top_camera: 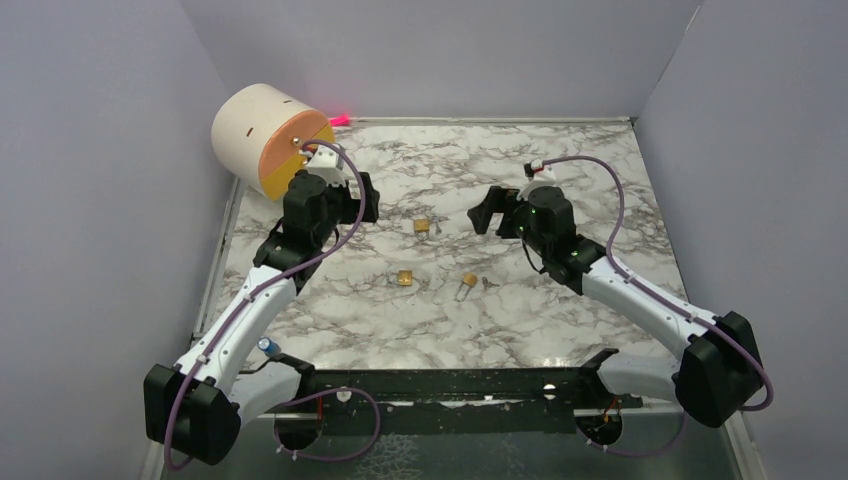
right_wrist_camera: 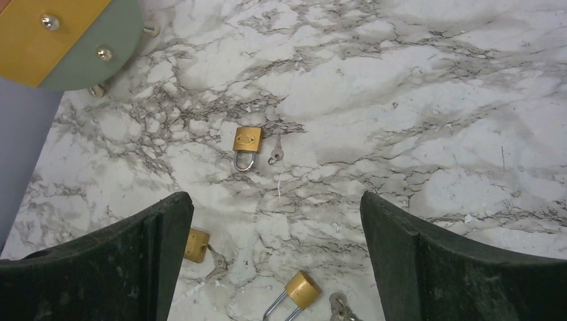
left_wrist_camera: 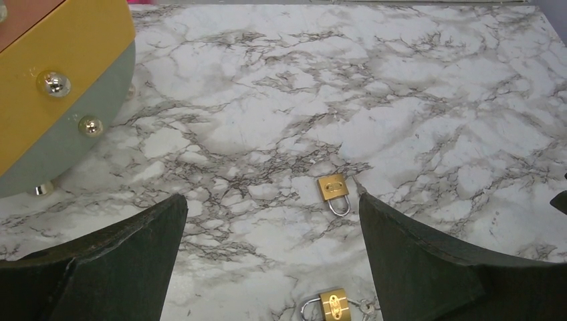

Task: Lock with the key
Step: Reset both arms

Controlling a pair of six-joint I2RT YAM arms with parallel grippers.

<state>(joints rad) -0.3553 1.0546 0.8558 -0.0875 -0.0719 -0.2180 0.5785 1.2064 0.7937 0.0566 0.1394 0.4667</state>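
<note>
Gaping wide and empty alike, the left gripper (left_wrist_camera: 272, 200) is held just beside the drum (top_camera: 270, 135) and the right gripper (right_wrist_camera: 274, 197) well apart from it. One padlock (right_wrist_camera: 247, 140), its key (right_wrist_camera: 275, 155) alongside, is laid nearest the drum. A second padlock (right_wrist_camera: 196, 245) and a third padlock (right_wrist_camera: 302, 289) are laid farther from it.

A: Looked over the worktop (top_camera: 620, 190)?
B: Yes. Spotted the rear padlock (top_camera: 422, 226) between the left hand (top_camera: 368, 197) and the right hand (top_camera: 488, 208).
A: Found others?
B: Found the near-left padlock (top_camera: 404, 278) closer in, with the near-right padlock (top_camera: 468, 283) to its right, apart from it.
A: Noticed the drum (top_camera: 270, 150)?
B: Saw it in the far left corner, behind the left hand.
</note>
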